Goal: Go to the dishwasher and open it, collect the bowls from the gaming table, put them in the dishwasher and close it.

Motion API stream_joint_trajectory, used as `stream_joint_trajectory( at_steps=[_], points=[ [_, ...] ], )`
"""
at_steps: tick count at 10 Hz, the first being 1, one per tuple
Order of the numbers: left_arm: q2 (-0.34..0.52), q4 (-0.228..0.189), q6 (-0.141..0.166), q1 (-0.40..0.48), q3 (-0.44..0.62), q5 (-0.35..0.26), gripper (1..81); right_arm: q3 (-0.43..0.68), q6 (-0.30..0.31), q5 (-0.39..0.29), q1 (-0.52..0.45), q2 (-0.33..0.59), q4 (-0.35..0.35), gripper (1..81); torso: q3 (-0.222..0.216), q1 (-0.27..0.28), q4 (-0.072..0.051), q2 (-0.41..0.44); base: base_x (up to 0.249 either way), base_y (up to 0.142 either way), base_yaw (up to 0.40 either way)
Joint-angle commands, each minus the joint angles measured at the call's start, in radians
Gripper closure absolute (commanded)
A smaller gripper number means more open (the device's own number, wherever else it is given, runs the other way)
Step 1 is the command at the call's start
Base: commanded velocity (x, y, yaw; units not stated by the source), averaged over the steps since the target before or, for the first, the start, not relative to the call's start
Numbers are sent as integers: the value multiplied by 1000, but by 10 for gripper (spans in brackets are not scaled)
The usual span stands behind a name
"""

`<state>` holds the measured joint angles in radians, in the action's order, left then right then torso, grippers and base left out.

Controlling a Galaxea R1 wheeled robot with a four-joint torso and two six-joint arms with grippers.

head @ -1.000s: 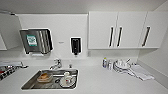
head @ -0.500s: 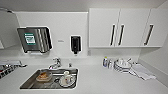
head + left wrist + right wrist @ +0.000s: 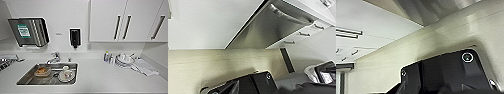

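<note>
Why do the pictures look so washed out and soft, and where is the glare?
Head view: even bright light, pale counter and wall blend, edges soft, the sink gleams. Left wrist view: the dishwasher front carries streaky sheen. Right wrist view: blurred, with a bright patch on the floor.

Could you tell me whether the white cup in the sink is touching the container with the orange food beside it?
Apart. The head view shows a strip of bare sink floor between the white cup and the container with orange food.

The dishwasher [image 3: 268,27] shows a silver steel front (white cupboards alongside).
</note>
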<state>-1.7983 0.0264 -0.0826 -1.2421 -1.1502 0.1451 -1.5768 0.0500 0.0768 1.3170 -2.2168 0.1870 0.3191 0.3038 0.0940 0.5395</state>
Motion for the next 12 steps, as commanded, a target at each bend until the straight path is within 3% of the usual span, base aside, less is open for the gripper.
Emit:
stream_joint_trajectory(
  at_steps=[1, 3, 6, 8, 9, 10, 11, 12],
  points=[
    [78, -6, 21, 138, 53, -137, 10, 43, 16, -51, -84, 55, 11, 10, 0, 63, 0, 98, 0, 0, 0],
    [127, -6, 46, 210, 113, -216, 10, 45, 42, -52, -94, 61, 9, 10, 13, 100, 0, 156, 0, 0, 0],
    [167, -8, 47, 238, 173, -228, 10, 66, 70, -52, -118, 89, 11, 10, 15, 167, 0, 261, 0, 0, 0],
    [161, -3, 50, 258, 162, -271, 10, 74, 100, -54, -127, 115, 9, 10, 15, 211, 0, 332, 0, 0, 0],
    [160, -5, 52, 267, 159, -285, 10, 87, 106, -54, -132, 128, 9, 10, 40, 233, 0, 367, 0, 0, 0],
    [157, -5, 52, 272, 159, -289, 10, 97, 113, -52, -136, 139, 9, 10, 108, 254, 0, 401, 0, 0, 0],
    [157, -6, 53, 276, 159, -289, 10, 103, 119, -52, -140, 145, 9, 10, 115, 269, 0, 426, 0, 0, 0],
    [160, -6, 53, 281, 159, -289, 10, 109, 120, -52, -143, 150, 9, 10, 40, 285, 0, 451, 0, 0, 0]
  ],
)
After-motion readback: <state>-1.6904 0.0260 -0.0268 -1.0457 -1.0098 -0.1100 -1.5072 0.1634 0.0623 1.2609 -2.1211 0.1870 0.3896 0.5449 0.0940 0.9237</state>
